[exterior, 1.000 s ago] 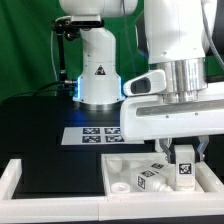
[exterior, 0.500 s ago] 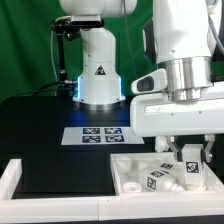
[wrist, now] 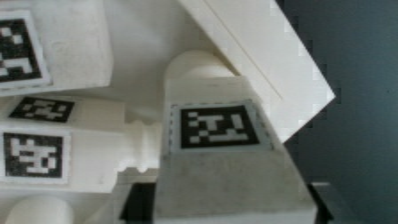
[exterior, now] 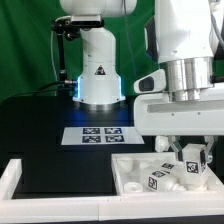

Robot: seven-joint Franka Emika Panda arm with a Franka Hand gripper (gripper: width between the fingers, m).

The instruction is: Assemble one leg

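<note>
My gripper hangs at the lower right of the exterior view, shut on a white leg with a black-and-white tag. It holds the leg low over the large white panel. In the wrist view that leg fills the middle, with the dark fingers against both its sides. Another tagged leg lies on the panel just to the exterior view's left of the gripper. More tagged legs show beside the held one in the wrist view.
The marker board lies on the black table behind the panel. A white raised rim stands at the exterior view's lower left. The arm's white base stands at the back. A small white socket is set into a corner of the panel.
My gripper and the leg in it moved a little toward the exterior view's right one second ago, then stayed nearly still. The other leg's position on the panel stayed the same.
</note>
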